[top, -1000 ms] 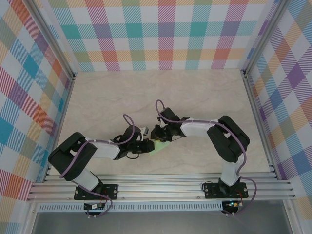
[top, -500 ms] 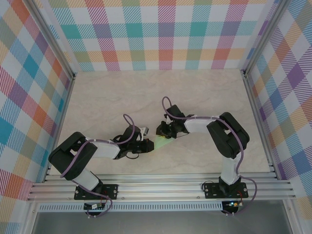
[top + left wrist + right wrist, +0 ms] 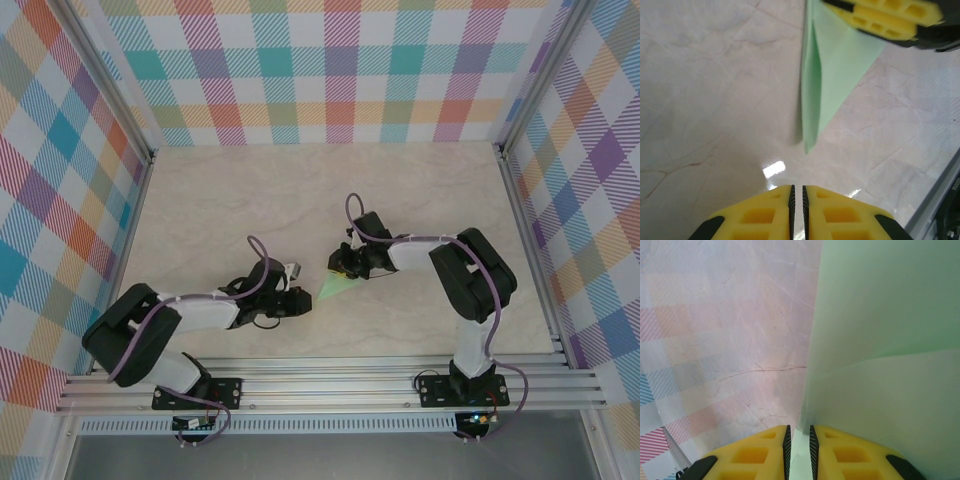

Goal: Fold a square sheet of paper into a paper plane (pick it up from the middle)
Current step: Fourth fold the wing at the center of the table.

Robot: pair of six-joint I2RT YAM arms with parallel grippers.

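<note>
Pulled rightward, pale green pointed folded paper [image 3: 337, 288] is clamped in the right pincer [image 3: 343, 268]. Closed, the left pincer [image 3: 303, 300] faces its tip.

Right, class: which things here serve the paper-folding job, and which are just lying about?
Job: green paper, right end effector pinching it, left end effector shut near its tip.
Just about: table, checked walls, metal rails.

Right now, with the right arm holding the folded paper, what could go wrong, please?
The right jaws pinch the paper at its wide end only, so the sheet could slip or twist. Its pointed tip hangs free near the table; lowering it might crumple it. The left jaws are shut and apart from it, steadying nothing.
</note>
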